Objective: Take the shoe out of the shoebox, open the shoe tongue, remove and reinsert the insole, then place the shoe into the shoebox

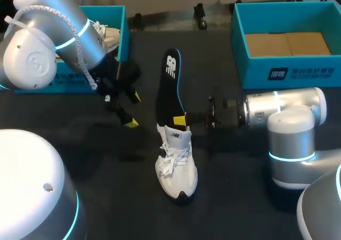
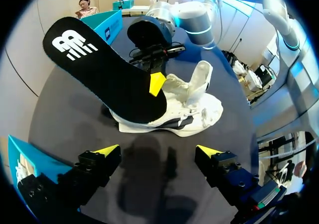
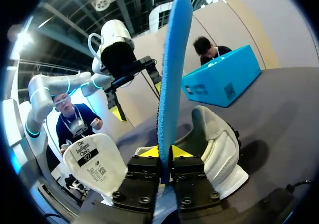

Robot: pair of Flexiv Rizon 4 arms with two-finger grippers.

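A white shoe [image 1: 177, 168] lies on the dark table, its toe toward the front edge. The black insole [image 1: 170, 85] with a blue rim sticks out of the shoe's heel end and slants up and away. My right gripper [image 1: 181, 120] comes in from the right and is shut on the insole's lower end. In the right wrist view the insole [image 3: 172, 69] stands edge-on between the yellow tips of that gripper [image 3: 164, 152], with the shoe [image 3: 219, 144] just beyond and its tongue [image 3: 94, 164] folded out. My left gripper [image 1: 133, 110] hangs open to the left of the insole [image 2: 104, 69], holding nothing.
A teal shoebox [image 1: 121, 34] at the back left holds another white shoe [image 1: 109, 34]. A second teal shoebox [image 1: 240, 42] at the back right has brown cardboard on its floor. My left arm's wrist [image 1: 48, 42] hangs over the left box.
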